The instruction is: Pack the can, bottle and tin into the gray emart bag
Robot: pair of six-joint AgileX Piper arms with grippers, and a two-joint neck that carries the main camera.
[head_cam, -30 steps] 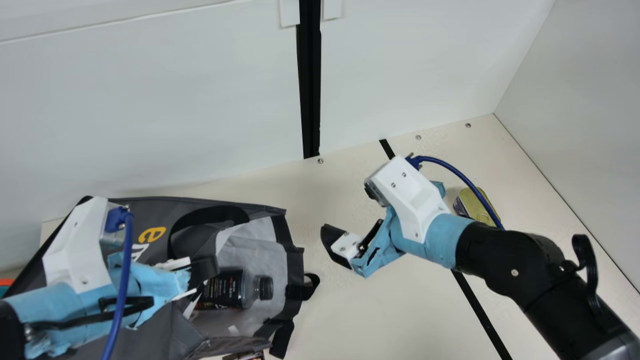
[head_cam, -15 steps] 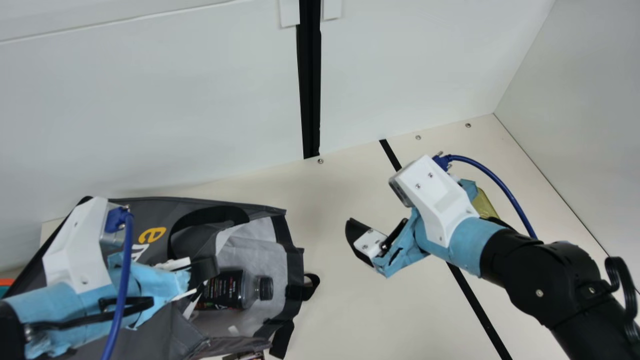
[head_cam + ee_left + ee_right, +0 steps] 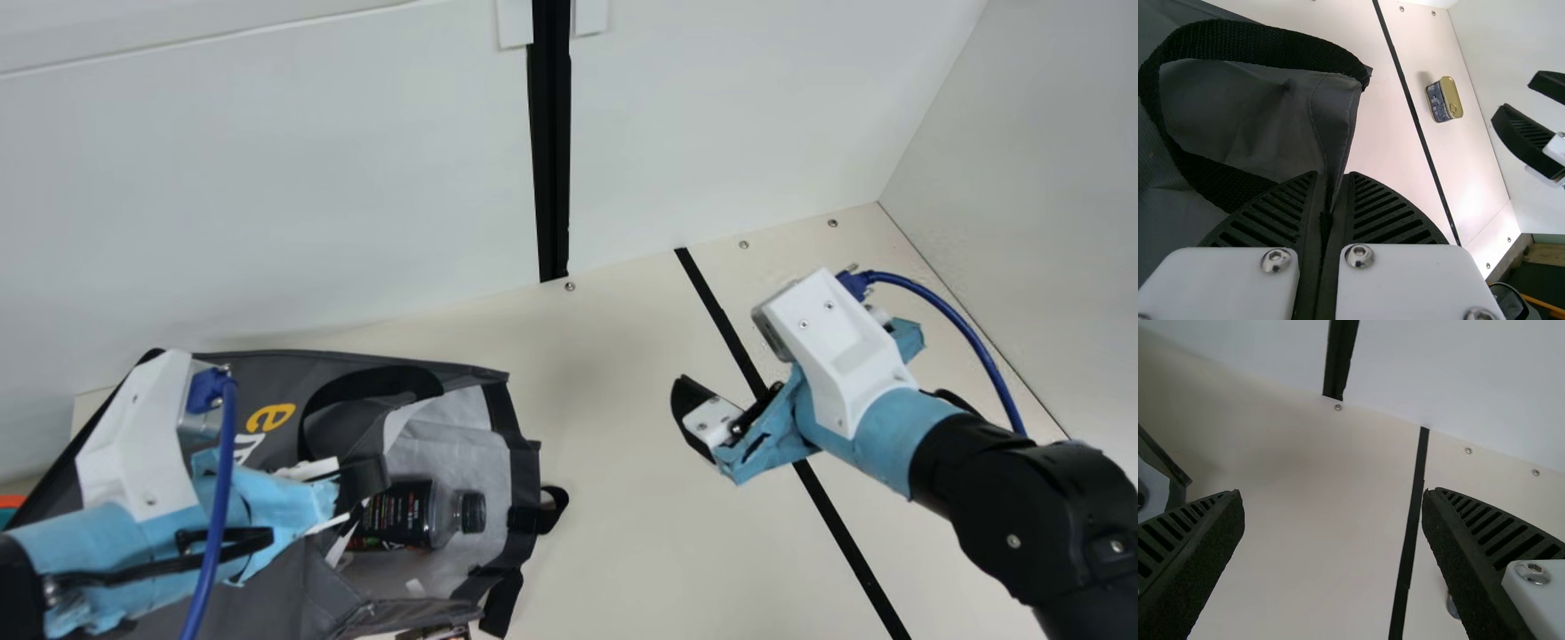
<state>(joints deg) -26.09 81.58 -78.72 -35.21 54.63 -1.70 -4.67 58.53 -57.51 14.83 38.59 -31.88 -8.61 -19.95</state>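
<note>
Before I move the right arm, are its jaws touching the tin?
Apart: the left wrist view shows a plain gap between the right gripper and the tin.

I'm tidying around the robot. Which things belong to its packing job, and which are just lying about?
For the job:
gray bag
bottle, inside it
tin, on the table

Probably just lying about:
orange and teal thing, main view's left edge
cut-off item, bottom edge; can't tell

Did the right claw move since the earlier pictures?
Yes. In the main view, the right claw went to the right, closer to the black line and farther from the bag.
</note>
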